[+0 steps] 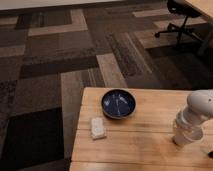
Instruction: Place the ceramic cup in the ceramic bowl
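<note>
Camera view, the only one we have: the light wooden desk [145,150] is filling the lower half of the frame, and all the action is sitting at its right end. The gripper [190,124] is hanging off the white arm [202,106] down at about four o'clock in the frame. It is pinching the ceramic cup [185,139], fingers pressed in on it as far as I can judge, with the cup right at the gripper's tip. The cup is standing roughly upright, long axis up and down, its base at or just above the desk. I cannot tell which.

Here is the relation that matters: the ceramic bowl [118,103] is lying at about ten o'clock from the gripper, well apart from it, with bare desk between the two. It is sitting open side up near the desk's far edge, glossy dark blue with faint pale streaks inside. Judging from this, the coming move is calling for a lift, then a carry up and left along that ten o'clock line. With a single arm, nearness is no question.

A flat whitish block [98,127] is resting at about seven o'clock from the bowl, just beside it and off that line. Out at one o'clock, an office chair [181,15] is standing on the patterned carpet [50,75].

No brands, labels or readable writing are showing anywhere.
</note>
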`<state>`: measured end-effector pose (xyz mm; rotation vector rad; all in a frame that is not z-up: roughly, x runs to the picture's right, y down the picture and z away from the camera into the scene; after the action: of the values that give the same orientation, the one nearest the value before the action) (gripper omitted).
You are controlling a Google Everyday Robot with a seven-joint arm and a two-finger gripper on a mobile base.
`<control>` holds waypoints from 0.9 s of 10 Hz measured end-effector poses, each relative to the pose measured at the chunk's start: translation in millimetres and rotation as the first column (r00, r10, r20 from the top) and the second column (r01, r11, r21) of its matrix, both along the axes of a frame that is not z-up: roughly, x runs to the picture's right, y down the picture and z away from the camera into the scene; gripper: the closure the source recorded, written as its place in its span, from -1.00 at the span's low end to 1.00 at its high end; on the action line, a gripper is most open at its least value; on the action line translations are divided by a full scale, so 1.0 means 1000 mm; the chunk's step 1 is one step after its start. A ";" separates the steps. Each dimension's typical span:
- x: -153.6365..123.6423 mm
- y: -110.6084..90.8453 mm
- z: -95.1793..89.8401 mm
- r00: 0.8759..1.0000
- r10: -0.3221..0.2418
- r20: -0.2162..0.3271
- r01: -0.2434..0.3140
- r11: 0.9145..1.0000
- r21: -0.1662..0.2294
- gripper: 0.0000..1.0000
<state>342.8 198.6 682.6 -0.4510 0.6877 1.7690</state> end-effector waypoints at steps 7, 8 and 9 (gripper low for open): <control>-0.108 -0.175 0.017 0.956 -0.272 0.108 0.263 0.961 0.089 1.00; -0.131 -0.188 0.021 0.937 -0.315 0.151 0.300 0.947 0.116 1.00; -0.163 -0.205 0.025 0.900 -0.383 0.210 0.355 0.921 0.160 1.00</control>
<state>179.6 -6.1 707.2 -0.4121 0.4601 1.3596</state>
